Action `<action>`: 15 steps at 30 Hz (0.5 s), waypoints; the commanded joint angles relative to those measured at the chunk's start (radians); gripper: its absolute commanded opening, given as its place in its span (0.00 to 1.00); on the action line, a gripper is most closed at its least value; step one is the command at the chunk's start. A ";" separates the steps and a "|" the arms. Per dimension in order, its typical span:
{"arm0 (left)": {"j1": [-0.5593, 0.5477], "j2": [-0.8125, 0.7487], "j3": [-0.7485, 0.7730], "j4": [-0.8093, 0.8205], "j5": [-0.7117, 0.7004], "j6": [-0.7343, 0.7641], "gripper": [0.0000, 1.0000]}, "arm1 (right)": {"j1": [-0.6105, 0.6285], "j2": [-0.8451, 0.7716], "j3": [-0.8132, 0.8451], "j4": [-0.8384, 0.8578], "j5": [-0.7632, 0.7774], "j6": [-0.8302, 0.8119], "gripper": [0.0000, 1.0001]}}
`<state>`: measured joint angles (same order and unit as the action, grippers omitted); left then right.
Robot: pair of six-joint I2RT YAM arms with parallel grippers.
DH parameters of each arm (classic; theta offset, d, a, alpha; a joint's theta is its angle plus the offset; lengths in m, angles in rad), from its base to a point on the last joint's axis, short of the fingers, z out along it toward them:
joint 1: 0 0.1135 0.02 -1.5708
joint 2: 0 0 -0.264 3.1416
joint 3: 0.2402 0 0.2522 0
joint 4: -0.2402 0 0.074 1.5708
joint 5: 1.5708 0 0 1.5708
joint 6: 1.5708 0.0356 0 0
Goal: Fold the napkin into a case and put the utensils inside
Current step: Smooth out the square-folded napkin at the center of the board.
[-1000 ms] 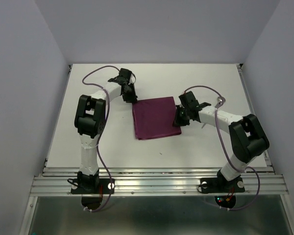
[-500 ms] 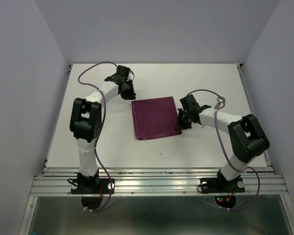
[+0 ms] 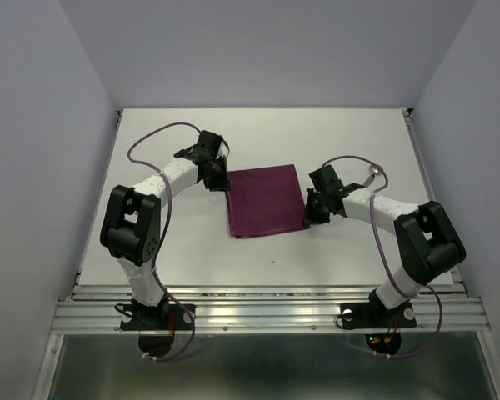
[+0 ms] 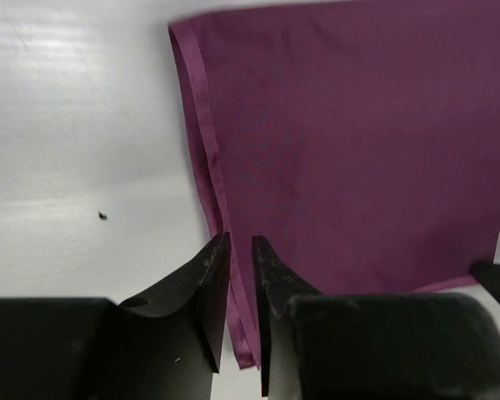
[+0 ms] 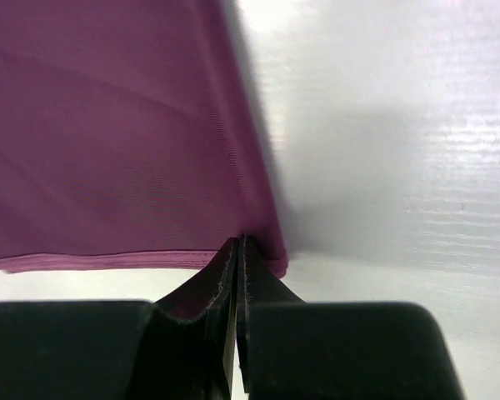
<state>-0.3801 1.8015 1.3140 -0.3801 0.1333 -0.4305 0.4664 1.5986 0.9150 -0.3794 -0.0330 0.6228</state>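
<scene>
Over on the left, the left gripper (image 4: 240, 250) sits low over the smooth white table (image 3: 175, 242). Its two black wedge-shaped fingers (image 4: 202, 287) stand a narrow slit apart, and the napkin's stitched hem runs straight under that slit. Whether they touch the cloth I cannot tell. A tiny dark speck (image 4: 102, 215) lies on the table just beside them.

In the middle is the napkin (image 3: 265, 202): plum-purple, matte and finely woven. It lies flat as a near-square with straight edges and a doubled band down its left side.

At its near right corner, the right gripper (image 5: 237, 250) has its fingers pressed tight together, tips right at the hem. Whether cloth is caught between them does not show.

Further right, a shiny silver spoon (image 3: 373, 174) lies beside the right arm, well apart from the napkin.
</scene>
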 commanded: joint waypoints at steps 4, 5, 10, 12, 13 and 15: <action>-0.048 -0.172 -0.174 -0.011 -0.006 -0.036 0.29 | 0.060 0.050 -0.074 0.089 -0.028 0.087 0.03; -0.048 -0.183 -0.192 -0.019 -0.011 -0.037 0.29 | 0.072 0.055 -0.077 0.105 -0.036 0.100 0.03; -0.048 -0.263 -0.263 -0.046 -0.027 -0.040 0.30 | 0.165 0.090 -0.082 0.154 -0.042 0.181 0.04; -0.048 -0.278 -0.277 -0.059 -0.029 -0.039 0.30 | 0.178 0.098 -0.080 0.166 -0.033 0.193 0.04; -0.048 -0.289 -0.292 -0.063 -0.035 -0.040 0.30 | 0.178 0.098 -0.079 0.168 -0.027 0.196 0.04; -0.048 -0.297 -0.308 -0.065 -0.066 -0.047 0.30 | 0.178 0.096 -0.076 0.166 -0.009 0.198 0.04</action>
<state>-0.4294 1.5597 1.0397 -0.4221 0.1143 -0.4683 0.6315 1.6623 0.8658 -0.2024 -0.0792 0.7876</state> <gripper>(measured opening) 0.298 0.042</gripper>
